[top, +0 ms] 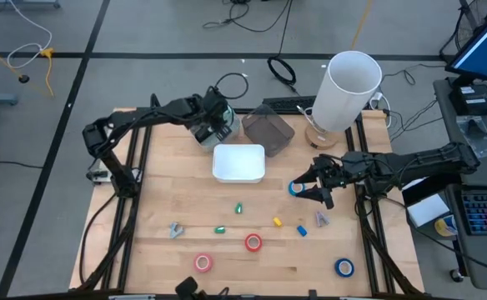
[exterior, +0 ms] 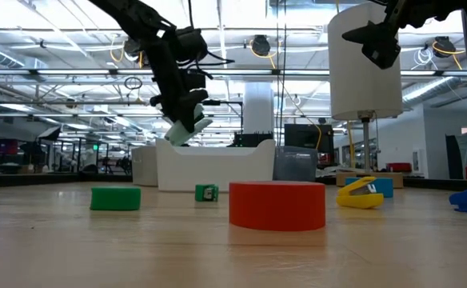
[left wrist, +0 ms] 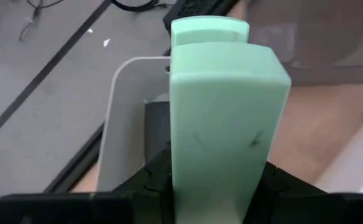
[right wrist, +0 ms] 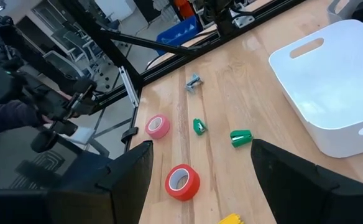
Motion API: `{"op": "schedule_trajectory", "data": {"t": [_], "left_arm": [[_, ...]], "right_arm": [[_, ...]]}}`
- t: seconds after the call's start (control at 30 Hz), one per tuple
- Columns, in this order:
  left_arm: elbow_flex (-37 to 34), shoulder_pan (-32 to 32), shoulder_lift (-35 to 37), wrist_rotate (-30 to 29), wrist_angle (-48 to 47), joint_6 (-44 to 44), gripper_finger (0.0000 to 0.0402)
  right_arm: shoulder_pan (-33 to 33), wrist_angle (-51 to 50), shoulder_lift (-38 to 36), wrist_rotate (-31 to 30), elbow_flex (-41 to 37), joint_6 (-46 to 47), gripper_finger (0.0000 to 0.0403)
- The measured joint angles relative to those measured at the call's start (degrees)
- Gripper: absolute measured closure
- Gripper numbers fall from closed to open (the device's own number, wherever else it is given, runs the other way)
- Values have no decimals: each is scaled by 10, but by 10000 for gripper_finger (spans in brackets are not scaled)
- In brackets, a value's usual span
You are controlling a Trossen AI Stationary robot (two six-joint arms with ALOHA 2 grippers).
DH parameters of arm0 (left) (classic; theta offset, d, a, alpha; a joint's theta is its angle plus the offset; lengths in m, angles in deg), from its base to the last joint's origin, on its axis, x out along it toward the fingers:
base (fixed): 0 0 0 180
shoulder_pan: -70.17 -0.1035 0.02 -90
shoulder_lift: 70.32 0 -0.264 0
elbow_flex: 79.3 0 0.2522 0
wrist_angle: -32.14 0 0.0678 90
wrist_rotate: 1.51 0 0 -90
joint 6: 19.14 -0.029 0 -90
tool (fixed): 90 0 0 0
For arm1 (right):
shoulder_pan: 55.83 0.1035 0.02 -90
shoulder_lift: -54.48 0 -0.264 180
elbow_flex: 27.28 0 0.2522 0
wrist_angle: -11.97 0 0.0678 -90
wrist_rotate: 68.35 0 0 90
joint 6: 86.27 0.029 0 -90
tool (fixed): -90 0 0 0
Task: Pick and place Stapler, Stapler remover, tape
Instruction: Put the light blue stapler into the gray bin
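My left gripper is shut on a mint-green stapler and holds it in the air by the far left corner of the white bin. My right gripper hovers open to the right of the bin, above a blue tape roll. More tape lies flat on the table: a red roll, a pink roll and another blue roll. Two grey staple removers lie near the table's front. My left gripper pinches the stapler between its two fingers, one on each long side, near the end closest to the wrist. The fingers slant down from the table's left and lie along the stapler. The stapler sticks out past them, clear of bin and table.
A tall white cylinder and a dark translucent box stand at the back. Small green, yellow and blue pieces lie scattered between the bin and the tape rolls.
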Motion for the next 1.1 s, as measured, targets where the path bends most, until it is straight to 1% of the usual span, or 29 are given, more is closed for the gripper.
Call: {"op": "schedule_trajectory", "data": {"t": [0.1,0.23,0.37,0.47,0.6,0.77,1.1], "left_arm": [[-1,-9,-5,-1,-14,-7,282],[0,-11,-13,-5,-5,-8,282],[0,-10,-27,23,1,7,282],[0,-9,-40,18,-13,2,282],[-1,-10,-52,11,-16,2,282],[-1,-14,-61,21,-14,4,282],[-1,-12,-83,20,-54,-1,282]], "right_arm": [[0,0,0,0,0,-1,140],[0,0,0,-1,0,0,140],[0,0,0,-1,0,0,140],[0,-2,0,-13,0,-1,140],[0,-2,0,-15,0,-2,140],[0,-4,0,-14,0,-1,140],[0,-4,0,-14,0,-2,140]]}}
